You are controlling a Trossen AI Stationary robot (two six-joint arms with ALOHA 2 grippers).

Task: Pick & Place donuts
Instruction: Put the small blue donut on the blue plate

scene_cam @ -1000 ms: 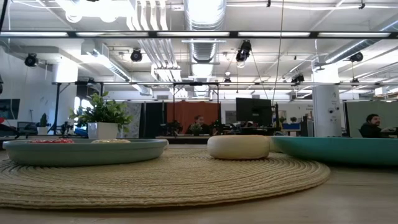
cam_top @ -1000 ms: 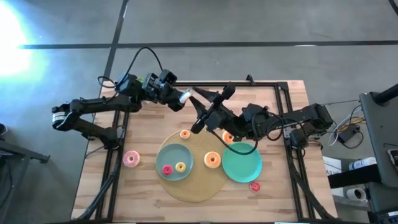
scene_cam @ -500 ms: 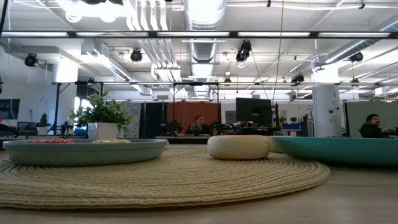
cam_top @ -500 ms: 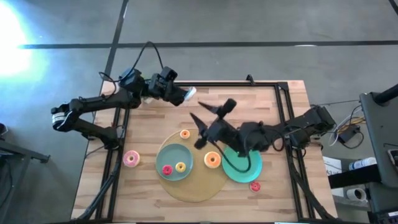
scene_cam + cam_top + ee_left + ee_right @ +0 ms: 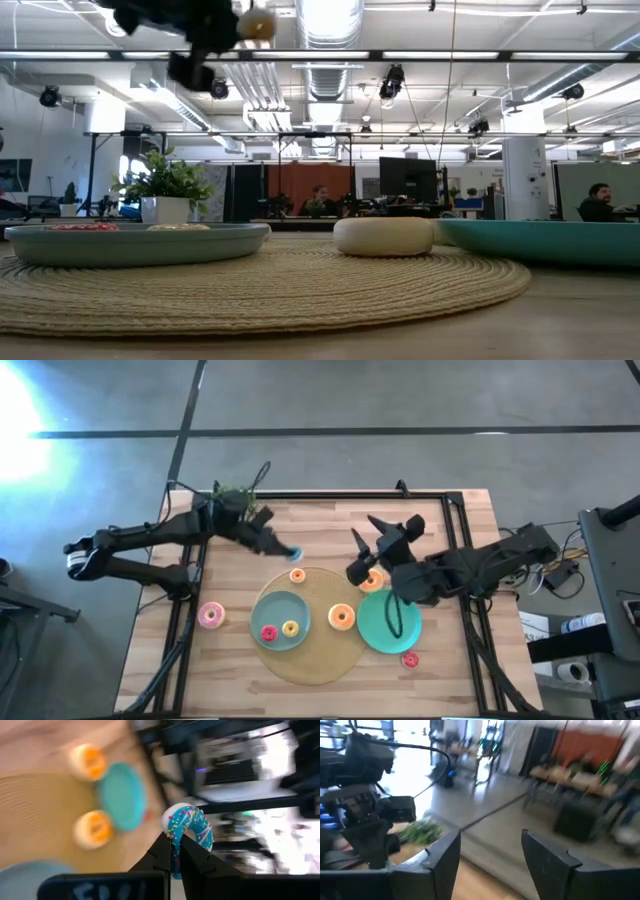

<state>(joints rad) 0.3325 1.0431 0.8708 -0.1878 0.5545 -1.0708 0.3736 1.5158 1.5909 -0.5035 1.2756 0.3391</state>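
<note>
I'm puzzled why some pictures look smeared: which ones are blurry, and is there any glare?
Left wrist view: the blue-iced sprinkled donut between the fingers is fairly clear, the table behind streaks with motion. Right wrist view: the whole room is smeared. High view: strong white glare in the upper left corner on the grey floor. Low view: the woven round mat is sharp; ceiling lights shine bright.

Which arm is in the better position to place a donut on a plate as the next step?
The left. Its gripper is shut on a blue sprinkled donut, above the table near the grey-blue plate. The right gripper is open and empty, raised near the green plate.
</note>
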